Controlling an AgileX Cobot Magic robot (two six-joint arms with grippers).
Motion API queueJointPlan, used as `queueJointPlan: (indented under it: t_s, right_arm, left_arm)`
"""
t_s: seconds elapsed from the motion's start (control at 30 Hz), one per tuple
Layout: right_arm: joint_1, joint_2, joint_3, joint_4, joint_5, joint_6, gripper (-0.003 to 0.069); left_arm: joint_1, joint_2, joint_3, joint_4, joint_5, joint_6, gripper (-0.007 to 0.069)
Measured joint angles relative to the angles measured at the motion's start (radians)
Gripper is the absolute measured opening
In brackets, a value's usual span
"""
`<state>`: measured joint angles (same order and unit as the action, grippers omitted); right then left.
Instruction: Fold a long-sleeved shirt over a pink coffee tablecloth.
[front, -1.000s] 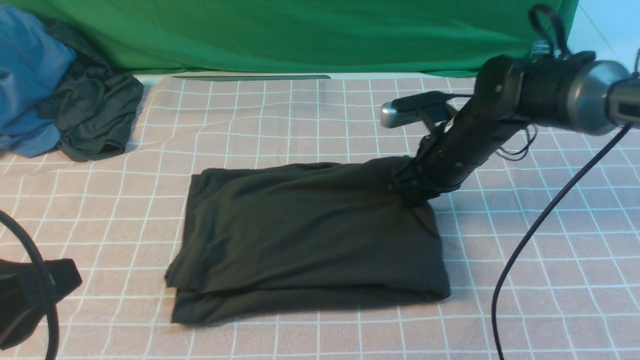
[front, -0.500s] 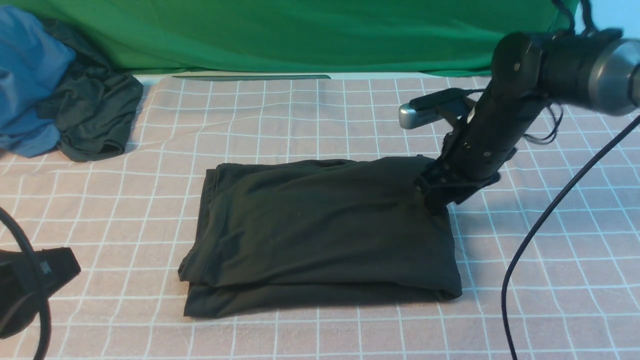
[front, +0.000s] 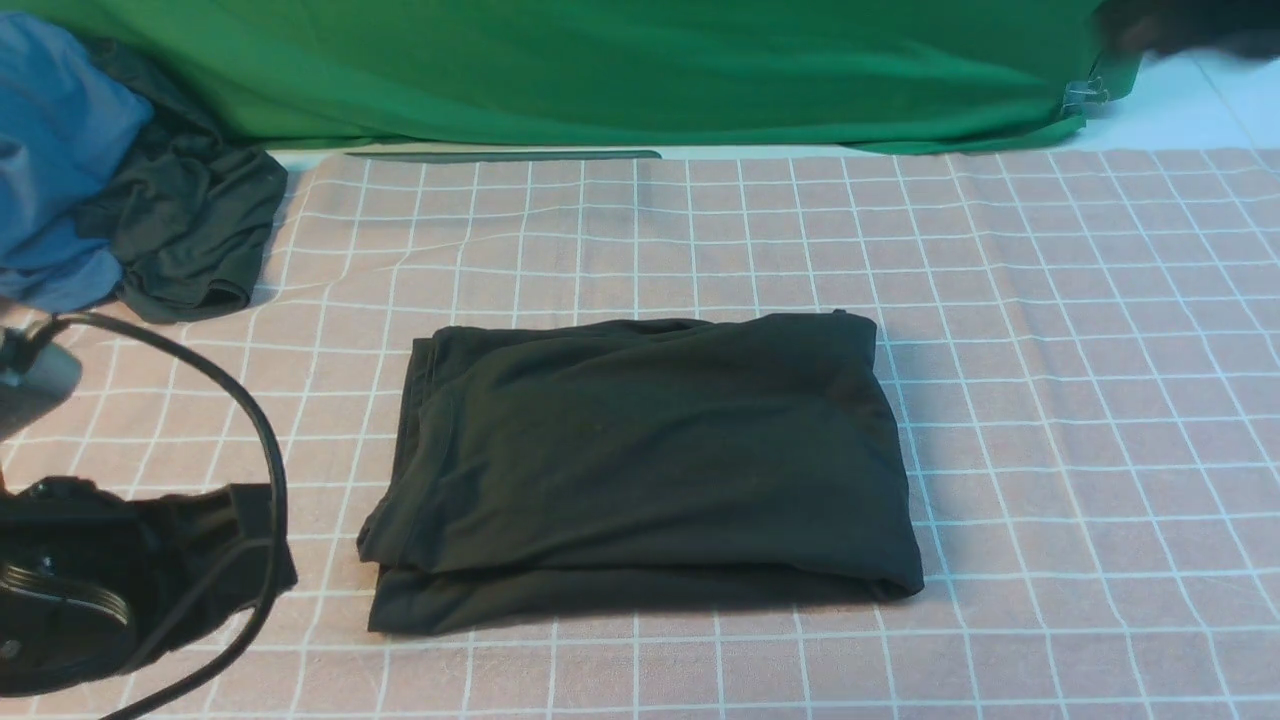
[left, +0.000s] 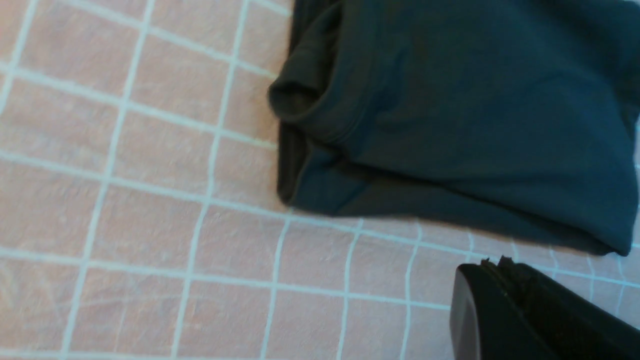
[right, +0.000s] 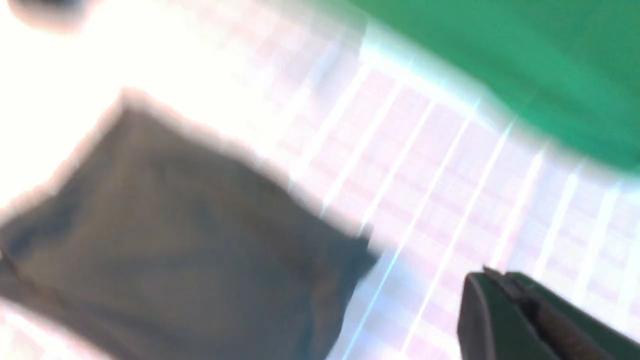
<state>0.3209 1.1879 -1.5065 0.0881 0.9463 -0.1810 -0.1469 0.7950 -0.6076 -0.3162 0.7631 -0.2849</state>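
There are two grippers, the left (left: 507, 265) and the right (right: 500, 275), both closed on nothing, and one folded shirt (front: 650, 460).

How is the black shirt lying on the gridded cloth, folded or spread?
Folded: the shirt forms a compact bundle, with layered edges showing.

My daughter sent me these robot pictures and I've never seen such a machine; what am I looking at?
It's a robot with two arms. One picture looks forward from between them; the other two come from cameras on its wrists. A dark folded shirt lies on a pink checked tablecloth; blue and dark garments sit bunched at the far left. Both the left gripper and the right gripper are shut, holding nothing.
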Motion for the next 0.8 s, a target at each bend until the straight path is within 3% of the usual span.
queueJointPlan:
  t_s: [0.3,0.4,0.57,0.8]
  right_arm:
    - [0.0,-0.497,0.283,-0.005,-0.224,0.045,0.0038]
    - [0.0,-0.702,0.521,-0.01,-0.415,0.044,0.0038]
    - [0.0,-0.878,0.79,-0.012,-0.631,0.06,0.0038]
    - [0.0,-0.971,0.942,-0.013,-0.823,0.071,0.005]
  left_arm:
    - [0.0,-0.013,0.0,-0.007,-0.012,0.082,0.0027]
    - [0.0,-0.026,0.0,0.027,-0.032,0.102,0.0027]
    - [0.0,-0.073,0.0,0.059,-0.043,0.111,0.0027]
    - [0.0,-0.269,0.0,0.105,-0.045,0.078,0.0027]
